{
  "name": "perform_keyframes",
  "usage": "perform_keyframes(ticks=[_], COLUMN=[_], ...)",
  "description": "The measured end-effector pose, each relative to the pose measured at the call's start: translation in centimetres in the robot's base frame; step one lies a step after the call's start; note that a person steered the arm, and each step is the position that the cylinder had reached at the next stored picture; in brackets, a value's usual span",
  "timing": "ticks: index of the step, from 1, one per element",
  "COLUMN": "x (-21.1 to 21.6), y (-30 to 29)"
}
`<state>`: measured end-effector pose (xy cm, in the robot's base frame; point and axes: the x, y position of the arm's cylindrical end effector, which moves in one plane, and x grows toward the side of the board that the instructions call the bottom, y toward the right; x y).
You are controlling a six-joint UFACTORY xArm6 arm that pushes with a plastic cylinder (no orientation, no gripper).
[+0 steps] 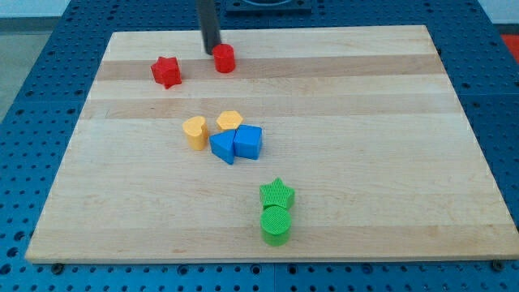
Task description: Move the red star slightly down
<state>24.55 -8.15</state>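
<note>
The red star (166, 71) lies near the view's top left of the wooden board (389, 162). A red cylinder (225, 58) stands to its right. My tip (211, 51) is at the lower end of the dark rod, just left of the red cylinder and touching or nearly touching it. The tip is up and to the right of the red star, about a block's width away from it.
Two yellow blocks (195, 131) (229, 121) and two blue blocks (223, 148) (248, 142) cluster at the board's middle. A green star (276, 194) and a green cylinder (276, 225) sit together near the view's bottom.
</note>
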Motion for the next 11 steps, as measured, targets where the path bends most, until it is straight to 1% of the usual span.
perform_keyframes(ticks=[1,3,4,5,6,8,10,11], x=[0.0,-0.3,-0.9,-2.5,-3.4,-0.8,3.6,3.6], y=[4.5,4.8,3.8,1.6,-3.1,-1.7,-0.5,-0.5])
